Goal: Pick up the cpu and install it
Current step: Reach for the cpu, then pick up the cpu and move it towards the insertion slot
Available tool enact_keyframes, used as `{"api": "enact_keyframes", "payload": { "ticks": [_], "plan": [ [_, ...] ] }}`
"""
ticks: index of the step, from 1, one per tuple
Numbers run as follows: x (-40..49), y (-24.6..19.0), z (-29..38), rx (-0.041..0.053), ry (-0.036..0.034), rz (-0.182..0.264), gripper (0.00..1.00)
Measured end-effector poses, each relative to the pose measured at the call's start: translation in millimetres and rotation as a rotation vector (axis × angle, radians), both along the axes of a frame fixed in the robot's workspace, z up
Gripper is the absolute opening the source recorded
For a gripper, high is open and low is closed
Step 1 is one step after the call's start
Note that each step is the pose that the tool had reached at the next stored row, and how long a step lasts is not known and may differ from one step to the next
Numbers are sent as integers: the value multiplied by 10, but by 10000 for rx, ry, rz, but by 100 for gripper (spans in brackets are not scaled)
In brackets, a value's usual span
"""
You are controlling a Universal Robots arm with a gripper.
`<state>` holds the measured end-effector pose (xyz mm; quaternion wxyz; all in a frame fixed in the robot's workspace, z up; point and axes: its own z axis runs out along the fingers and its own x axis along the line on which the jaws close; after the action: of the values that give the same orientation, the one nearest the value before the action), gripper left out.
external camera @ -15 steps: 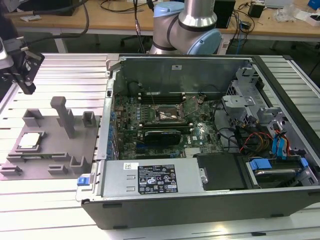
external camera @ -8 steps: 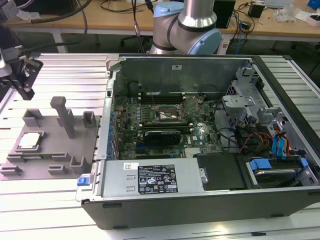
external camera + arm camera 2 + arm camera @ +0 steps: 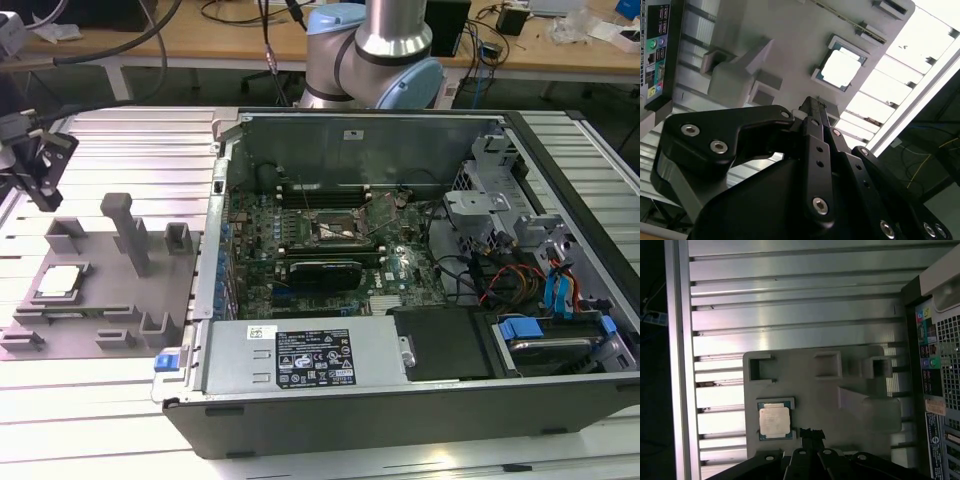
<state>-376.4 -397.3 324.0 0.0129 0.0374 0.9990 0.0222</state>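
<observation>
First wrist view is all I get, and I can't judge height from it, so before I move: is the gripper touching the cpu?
Observer: No. In the exterior view the gripper hangs in the air, apart from the cpu, which lies flat in the grey fixture tray.
Operator: Does anything tall stand on that tray?
Observer: Yes. An upright post rises from it, on the exterior view's right of the cpu.
Operator: And where is the socket?
Observer: The socket sits mid-board inside the open computer case, on the exterior view's right of the tray.
</observation>
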Motion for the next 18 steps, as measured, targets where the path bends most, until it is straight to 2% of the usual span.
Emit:
{"api": "enact_keyframes", "payload": {
  "ticks": [11,18],
  "plan": [
    [-1,0,-4,-1,2,0,11],
    [-28,0,-49,-1,2,0,11]
  ]
}}
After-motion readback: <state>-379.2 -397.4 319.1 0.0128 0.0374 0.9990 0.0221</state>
